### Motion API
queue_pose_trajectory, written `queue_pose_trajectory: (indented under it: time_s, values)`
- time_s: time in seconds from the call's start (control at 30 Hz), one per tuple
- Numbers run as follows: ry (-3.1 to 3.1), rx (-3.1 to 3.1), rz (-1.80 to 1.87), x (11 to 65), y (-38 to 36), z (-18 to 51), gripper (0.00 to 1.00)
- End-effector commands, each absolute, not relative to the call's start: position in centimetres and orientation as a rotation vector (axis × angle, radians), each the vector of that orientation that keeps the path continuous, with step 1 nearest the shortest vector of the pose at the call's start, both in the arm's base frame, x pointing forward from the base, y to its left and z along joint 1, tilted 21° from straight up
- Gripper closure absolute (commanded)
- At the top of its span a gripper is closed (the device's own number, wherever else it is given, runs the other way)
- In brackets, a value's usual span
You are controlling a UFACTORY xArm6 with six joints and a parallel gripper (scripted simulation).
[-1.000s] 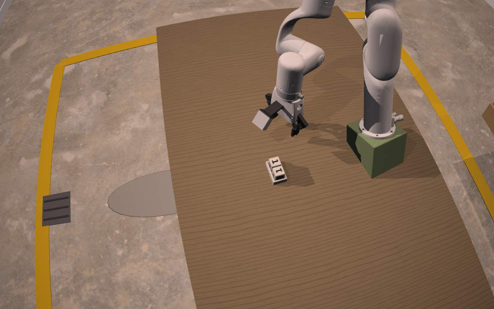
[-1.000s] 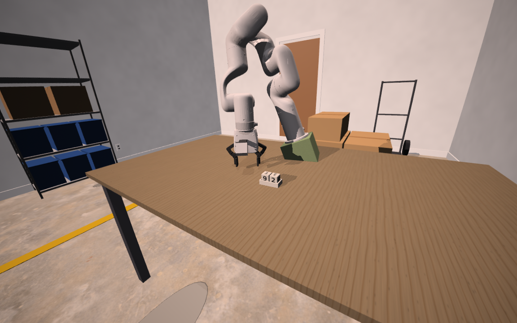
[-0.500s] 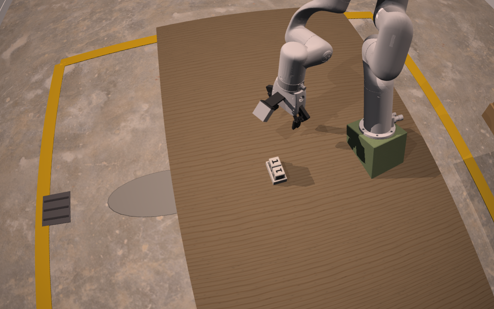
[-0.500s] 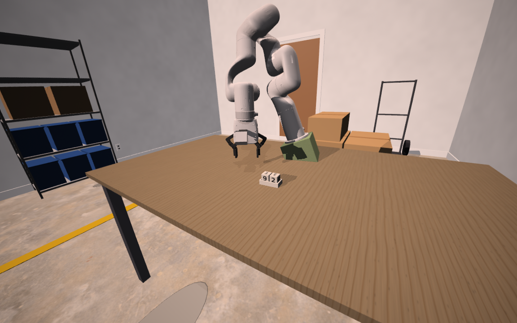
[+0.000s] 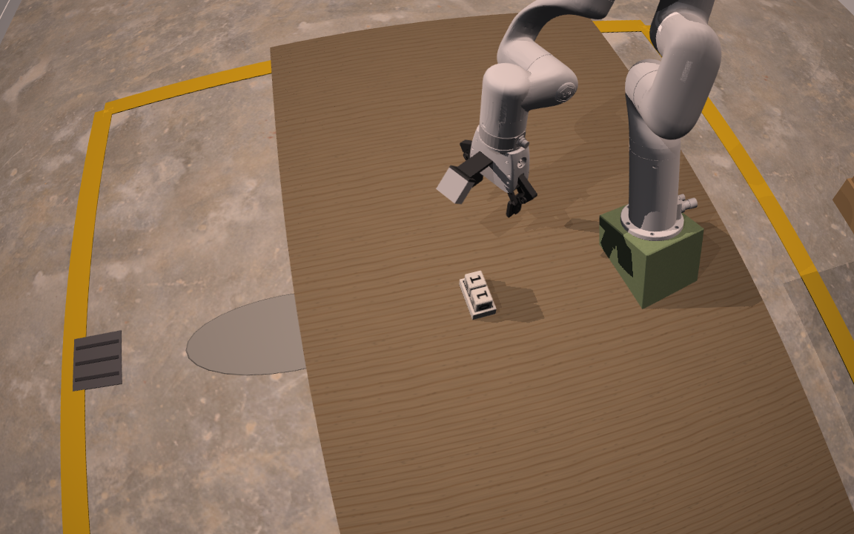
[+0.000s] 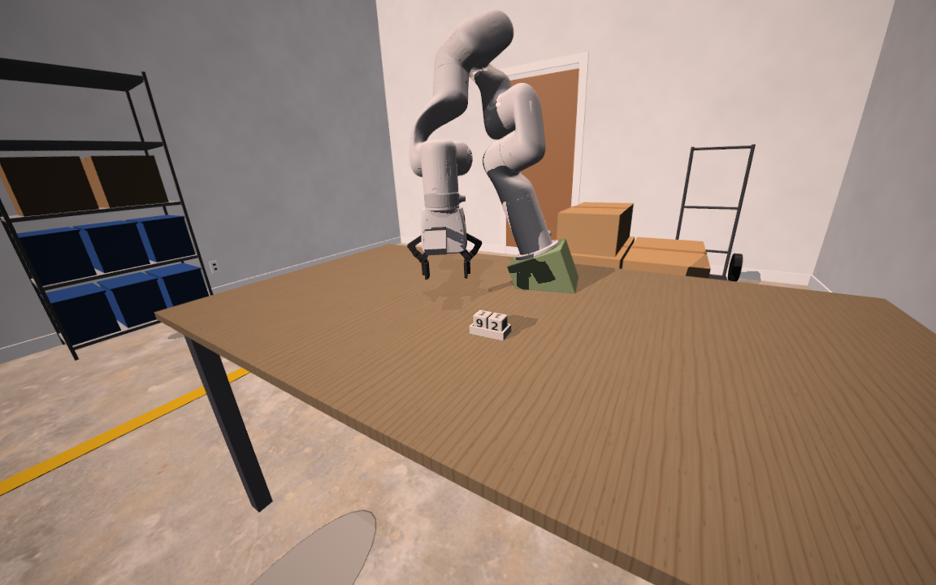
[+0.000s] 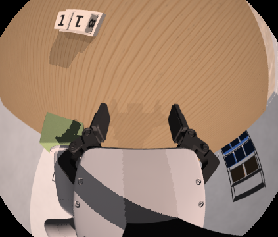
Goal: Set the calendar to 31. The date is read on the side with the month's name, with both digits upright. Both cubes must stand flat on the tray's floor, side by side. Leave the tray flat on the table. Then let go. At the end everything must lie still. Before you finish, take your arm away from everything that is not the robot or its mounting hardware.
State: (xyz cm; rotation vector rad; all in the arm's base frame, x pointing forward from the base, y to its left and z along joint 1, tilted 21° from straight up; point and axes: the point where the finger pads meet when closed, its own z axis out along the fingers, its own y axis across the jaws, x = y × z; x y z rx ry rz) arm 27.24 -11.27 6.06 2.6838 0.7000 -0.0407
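Note:
A small cream calendar tray [image 5: 483, 313] [image 6: 489, 334] lies flat on the wooden table [image 5: 549, 411] [image 6: 675, 407] [image 7: 178, 59]. Two digit cubes stand side by side in it. The far cube [image 5: 474, 277] [image 6: 481, 320] [image 7: 60, 20] and the near cube [image 5: 481, 296] [image 6: 498, 322] [image 7: 77, 22] both show a 1 on top. In the exterior view their side faces read 9 and 2. The wrist view shows an 8 on one end face. My gripper [image 5: 491, 192] [image 6: 446, 274] [image 7: 139, 110] is open and empty. It hangs above the bare table, well short of the tray.
The arm's green base block [image 5: 655, 265] [image 6: 543, 272] [image 7: 56, 133] stands on the table near the tray. Off the table are a shelf rack [image 6: 86, 218], cardboard boxes [image 6: 595, 225] and a hand truck [image 6: 711, 210].

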Motion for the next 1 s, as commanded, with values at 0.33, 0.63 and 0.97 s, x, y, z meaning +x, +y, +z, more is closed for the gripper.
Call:
queue_pose_trajectory:
  time_s: [0.33,0.63,0.97]
  values:
    - [0.489,2.731,0.004,28.1,-10.5,6.2,0.00]
    - [0.148,2.775,0.067,29.2,-9.1,6.1,0.00]
    - [-0.208,2.780,0.131,30.3,-7.6,6.0,0.00]
